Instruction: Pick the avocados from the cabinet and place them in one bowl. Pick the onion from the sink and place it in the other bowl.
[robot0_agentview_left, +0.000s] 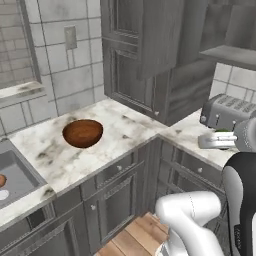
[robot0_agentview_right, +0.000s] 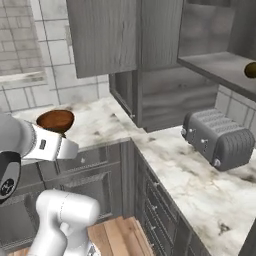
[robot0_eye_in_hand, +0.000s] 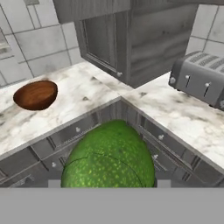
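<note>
While no writing is legible, end effector clamped on green avocado, reddish-brown bowl well apart.

A bright green avocado with a pebbled skin fills the 6 o'clock part of the hand view, close to the lens, its lower part cut off at the bottom. At 9 o'clock the shallow reddish-brown bowl sits upright on the marbled desk. At 3 o'clock a grey toaster stands on the desk. At 12 o'clock is the dark grey wood-grain cabinet. Drawer fronts run below the desk edge.
</note>
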